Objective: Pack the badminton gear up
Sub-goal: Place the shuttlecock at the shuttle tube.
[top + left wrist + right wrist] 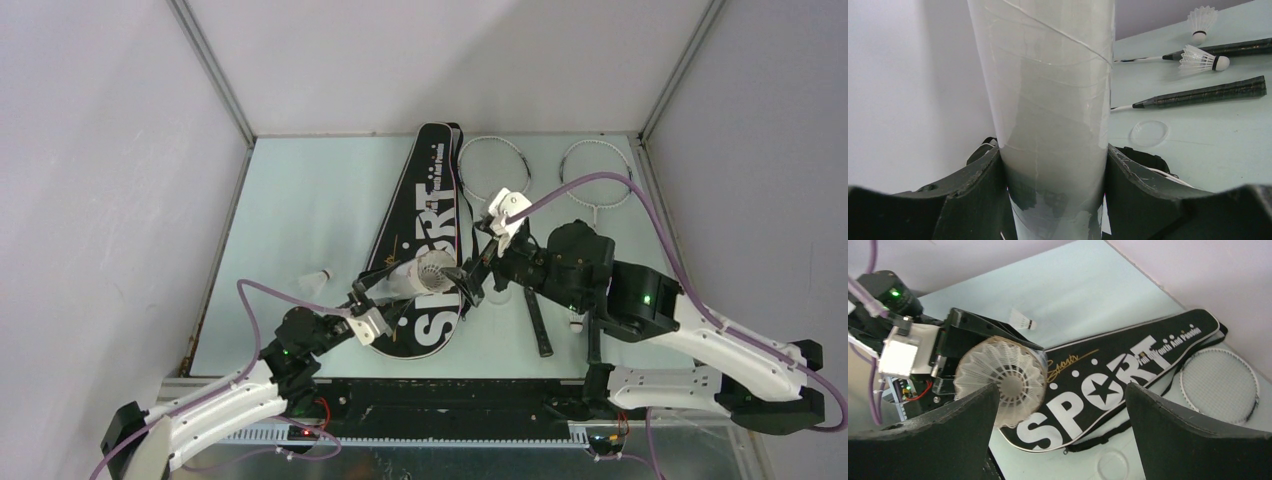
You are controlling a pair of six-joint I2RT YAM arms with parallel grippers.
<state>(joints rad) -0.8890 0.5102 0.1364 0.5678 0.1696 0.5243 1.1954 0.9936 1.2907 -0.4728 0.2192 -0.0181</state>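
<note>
Tube (pixel 1048 100): my left hand (pixel 1053 185) is clamped around it, jaws on both sides. From the top view it sits over the wide end of the SPORT bag (pixel 428 215), mouth pointing to 3 o'clock. One shuttlecock (pixel 1010 380) is seated in the mouth, feathers outward.

Right hand (pixel 1063 405): jaws spread wide, gripping nothing, just beside the tube mouth and facing it.

Bag lies flat mid-surface, narrow end at 12 o'clock.

Two rackets (pixel 490 165) at 1 to 2 o'clock of the bag, heads at the far edge, handles toward me.

Loose shuttlecocks: one (pixel 317 280) on the surface at 9 o'clock of the tube, well apart. Left wrist view shows two more near the racket handles, both on their sides.

Clear round lid (pixel 1149 132) flat on the surface near the closer handle.
</note>
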